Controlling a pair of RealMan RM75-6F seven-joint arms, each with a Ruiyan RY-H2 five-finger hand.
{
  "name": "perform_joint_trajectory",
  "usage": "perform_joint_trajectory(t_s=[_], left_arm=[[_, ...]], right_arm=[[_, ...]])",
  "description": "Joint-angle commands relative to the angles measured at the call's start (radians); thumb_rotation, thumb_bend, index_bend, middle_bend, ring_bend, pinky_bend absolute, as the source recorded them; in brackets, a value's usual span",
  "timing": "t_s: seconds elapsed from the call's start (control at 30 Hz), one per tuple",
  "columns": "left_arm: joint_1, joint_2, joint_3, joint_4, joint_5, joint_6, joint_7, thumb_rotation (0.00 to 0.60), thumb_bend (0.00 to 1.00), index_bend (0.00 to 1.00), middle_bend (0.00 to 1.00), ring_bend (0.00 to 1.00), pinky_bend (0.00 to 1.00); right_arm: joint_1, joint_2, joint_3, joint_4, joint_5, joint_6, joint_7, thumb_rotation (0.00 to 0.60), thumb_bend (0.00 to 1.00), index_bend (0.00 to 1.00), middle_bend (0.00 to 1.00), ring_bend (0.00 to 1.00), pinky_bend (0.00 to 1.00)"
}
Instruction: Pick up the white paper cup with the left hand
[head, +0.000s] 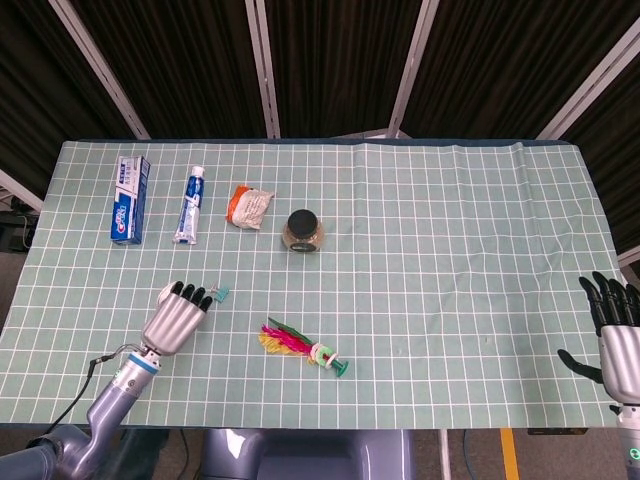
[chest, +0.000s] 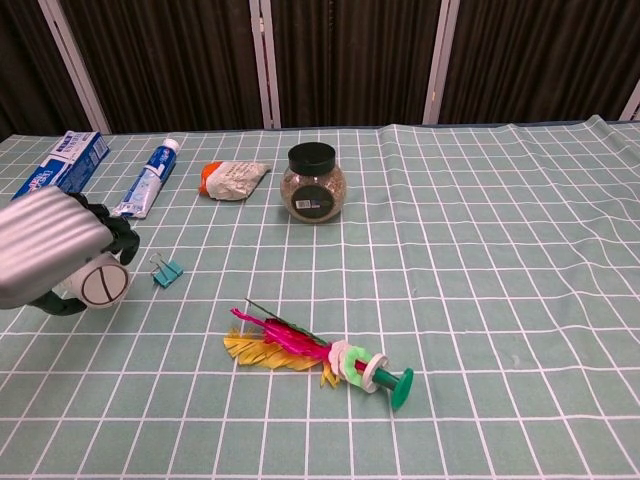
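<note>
The white paper cup (chest: 103, 284) lies on its side at the table's front left, its round base facing the chest camera. My left hand (chest: 48, 258) is wrapped over it, dark fingers curled around its body. In the head view the left hand (head: 176, 317) covers nearly all of the cup. Whether the cup is off the cloth I cannot tell. My right hand (head: 615, 335) hangs at the table's front right edge with fingers spread and nothing in it.
A small blue binder clip (chest: 166, 270) lies just right of the cup. A feather shuttlecock (head: 303, 346) lies at front centre. Further back lie a toothpaste box (head: 130, 198), a toothpaste tube (head: 190, 205), a crumpled packet (head: 249, 206) and a dark-lidded jar (head: 302, 231).
</note>
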Motion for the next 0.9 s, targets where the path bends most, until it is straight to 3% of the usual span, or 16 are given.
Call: perform_joint_trajectory(t_s=[0.03,0.2,0.43,0.6,0.9], left_arm=[[-0.004,0.115,-0.092,-0.19,-0.107,-0.002,-0.282,0.6,0.0,0.47,0.41,0.42,0.47],[-0.001,0.22,-0.184,-0.353,-0.245,-0.057,-0.677,0.6,0.0,0.48,0.41,0.42,0.47],[-0.032,0.217,-0.231,-0.309,-0.381,-0.255,-1.121,0.6,0.0,0.48,0.41,0.42,0.47],[-0.056,0.158,-0.225,-0.206,-0.394,-0.335,-1.253,0.6,0.0,0.48,0.41,0.42,0.47],[-0.089,0.088,-0.219,-0.085,-0.396,-0.385,-1.296,0.6,0.0,0.48,0.41,0.42,0.47]], right_arm=[[0.001,-0.001,-0.001,-0.001,0.0,-0.002,-0.003,0.6,0.0,0.0,0.0,0.0,0.0],[0.001,-0.002,0.0,-0.003,0.0,-0.002,-0.006,0.6,0.0,0.0,0.0,0.0,0.0],[0.005,-0.005,-0.001,-0.001,0.001,-0.007,-0.01,0.6,0.0,0.0,0.0,0.0,0.0],[0.006,-0.007,0.001,0.003,0.009,-0.01,-0.011,0.6,0.0,0.0,0.0,0.0,0.0],[0.005,-0.006,0.005,0.01,0.018,-0.011,-0.004,0.6,0.0,0.0,0.0,0.0,0.0]])
